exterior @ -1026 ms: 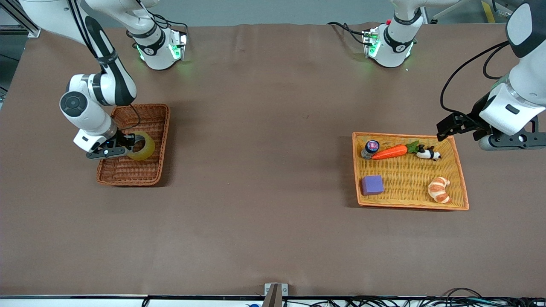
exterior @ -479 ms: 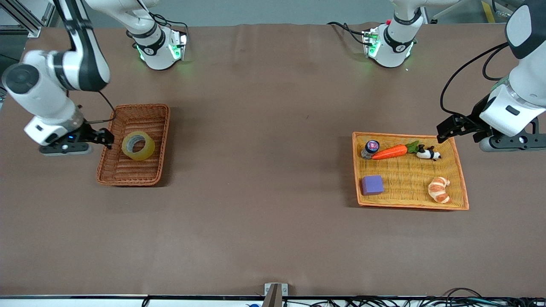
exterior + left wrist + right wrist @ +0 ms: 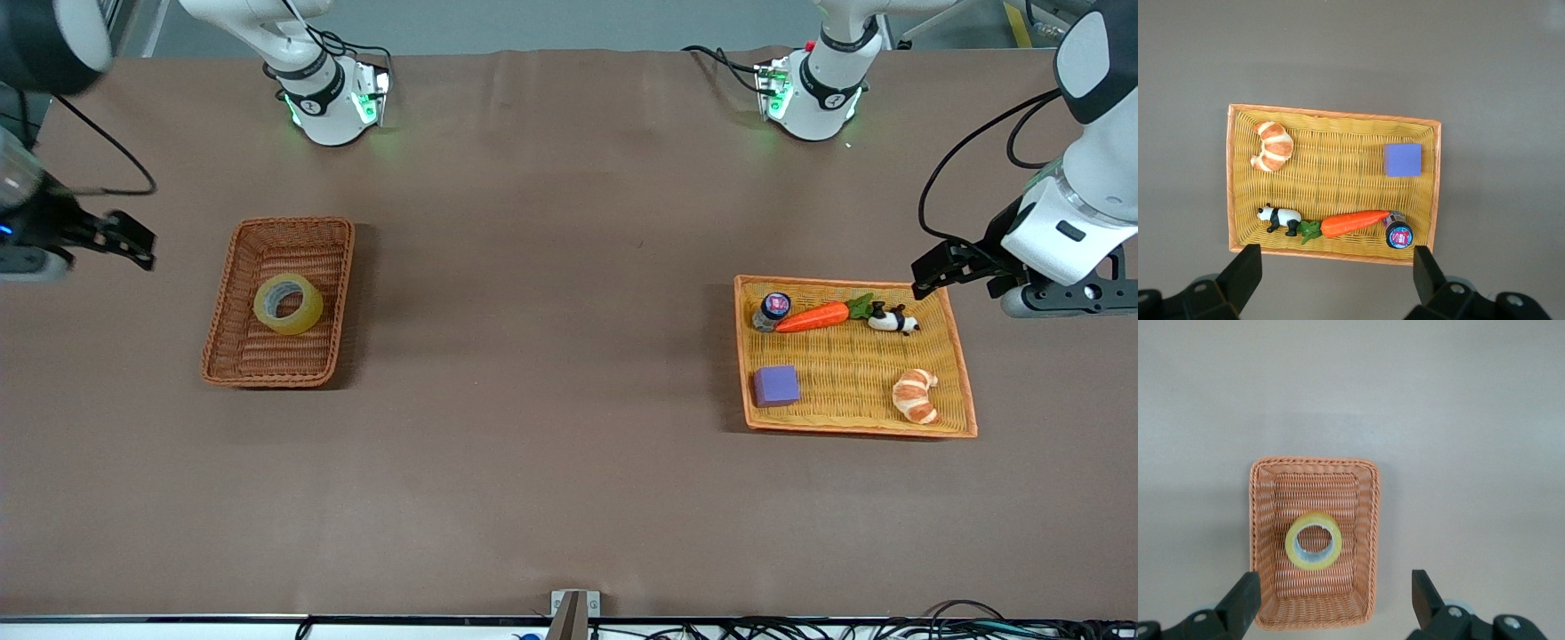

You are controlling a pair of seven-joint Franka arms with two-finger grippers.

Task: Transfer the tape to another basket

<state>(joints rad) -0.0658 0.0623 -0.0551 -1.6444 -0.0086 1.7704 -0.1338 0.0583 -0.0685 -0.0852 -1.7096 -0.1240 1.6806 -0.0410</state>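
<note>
Pincers [image 3: 133,242] [image 3: 929,271] wide open — empty, tape [image 3: 288,304] in basket [image 3: 220,331]

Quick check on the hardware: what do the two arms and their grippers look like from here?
Both arms are white with black joint bands and loose black cables. Their bases glow green, the right arm's base and the left arm's base. The left gripper and the right gripper are black, each on a grey-and-white wrist. Both wrist views show two dark wedge-shaped jaws with round screw holes.

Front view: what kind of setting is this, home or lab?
Most likely a robotics lab bench: two Franka arms bolted along a smooth brown table, loose cables at its edge, and staged props, such as the tape in the basket and toy food in a tray.
</note>
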